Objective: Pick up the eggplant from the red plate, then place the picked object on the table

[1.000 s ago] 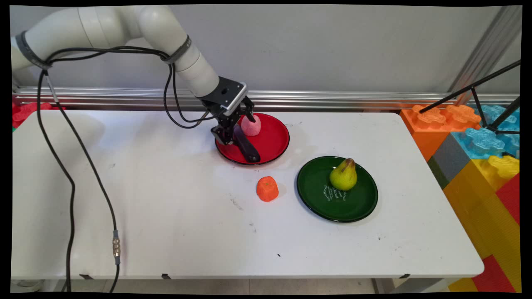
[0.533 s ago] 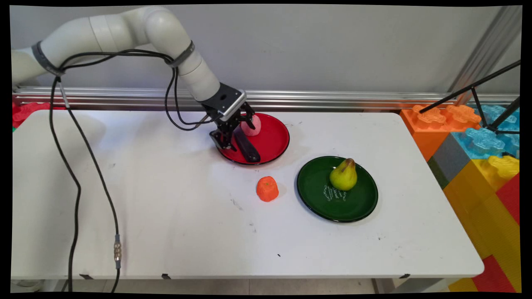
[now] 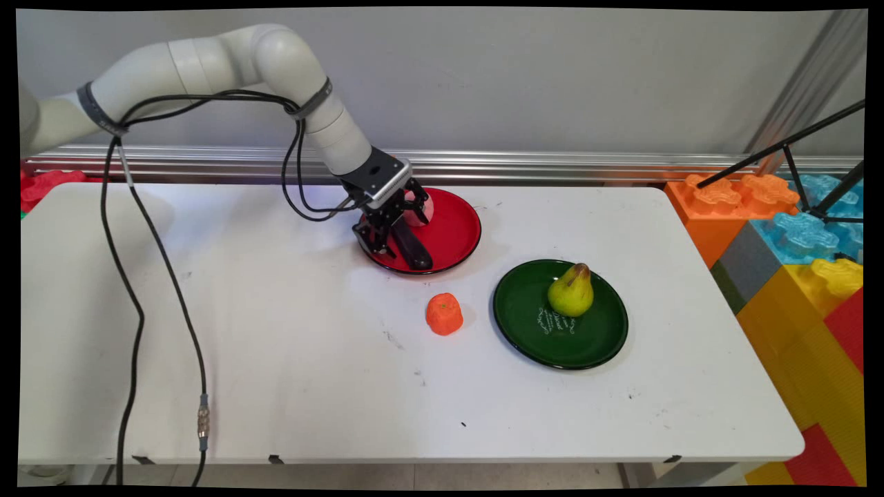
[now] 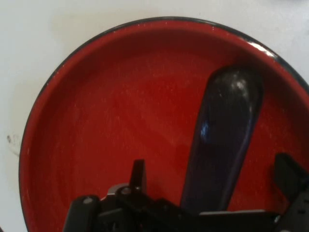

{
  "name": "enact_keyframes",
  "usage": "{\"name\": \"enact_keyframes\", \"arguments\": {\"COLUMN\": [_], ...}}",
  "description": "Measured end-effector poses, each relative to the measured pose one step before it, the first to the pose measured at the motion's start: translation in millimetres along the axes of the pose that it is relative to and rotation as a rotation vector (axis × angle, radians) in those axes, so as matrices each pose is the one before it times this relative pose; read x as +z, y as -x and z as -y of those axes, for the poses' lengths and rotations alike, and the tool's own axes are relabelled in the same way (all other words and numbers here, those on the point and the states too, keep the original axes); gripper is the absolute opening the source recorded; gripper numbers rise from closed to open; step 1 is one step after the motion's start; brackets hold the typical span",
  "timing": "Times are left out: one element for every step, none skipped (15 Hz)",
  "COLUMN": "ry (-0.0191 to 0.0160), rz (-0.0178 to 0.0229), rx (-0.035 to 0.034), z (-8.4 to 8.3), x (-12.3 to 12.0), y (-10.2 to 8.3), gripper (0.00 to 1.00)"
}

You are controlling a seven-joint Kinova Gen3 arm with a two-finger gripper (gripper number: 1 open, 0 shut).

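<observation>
A red plate (image 3: 461,233) (image 4: 96,121) stands at the back middle of the table. On it lie a dark purple elongated thing like an eggplant (image 3: 416,254) (image 4: 227,130) and a pink rounded thing (image 3: 423,212), half hidden behind the hand. My gripper (image 3: 392,228) (image 4: 212,168) hangs low over the plate's left part, open. Its fingers straddle the eggplant's back end, one on each side, with a gap to each. The pink thing does not show in the hand view.
An orange fruit (image 3: 444,314) lies on the table in front of the red plate. To the right, a green plate (image 3: 587,345) carries an upright pear (image 3: 570,290). Big coloured blocks (image 3: 794,262) and a black tripod leg (image 3: 780,148) stand at the right edge.
The hand has sunk lower onto the red plate, covering more of the pink thing. The eggplant, orange fruit and pear have stayed put.
</observation>
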Motion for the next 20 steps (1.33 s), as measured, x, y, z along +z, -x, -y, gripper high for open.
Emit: {"name": "enact_keyframes", "arguments": {"ry": [0.00054,0.00137,0.00145,0.00209,0.00334,0.00179,0.00404,0.00399,0.00308,0.00443,0.00439,0.00387,0.00072,-0.00068,-0.00272,-0.00346,-0.00570,-0.00623,-0.00540,-0.00559], "rz": [-0.00212,-0.00329,-0.00331,-0.00393,-0.00521,-0.00271,-0.00389,-0.00302,-0.00174,-0.00248,-0.00259,-0.00234,-0.00187,-0.00169,-0.00201,-0.00164,-0.00177,-0.00202,-0.00177,-0.00178], "rx": [0.00345,0.00550,0.00628,0.00800,0.00748,0.00348,0.00349,0.00231,0.00158,0.00065,0.00040,0.00078,-0.00050,-0.00156,-0.00238,-0.00386,-0.00548,-0.00497,-0.00457,-0.00503], "z": [0.49,0.66,0.54,0.38,0.23,0.04,-0.51,-0.47,-0.20,-0.57,-0.79,-0.17,0.02,-0.08,0.98,0.94,1.34,1.94,1.54,1.57], "x": [0.95,1.39,1.10,0.90,0.55,0.22,0.19,0.09,0.04,-0.02,-0.24,-0.10,-0.32,-0.77,-0.89,-1.33,-2.19,-2.41,-2.50,-3.03], "y": [0.53,0.61,0.50,0.47,0.09,0.01,0.36,0.24,0.06,0.31,0.43,0.15,0.26,0.39,0.17,0.05,-0.10,-0.41,-0.47,-0.66], "gripper": [1.00,1.00,1.00,0.00,0.00,0.00,0.00,0.00,0.00,0.00,0.00,0.00,0.00,0.00,0.00,0.00,0.00,0.00,0.00,0.00]}}
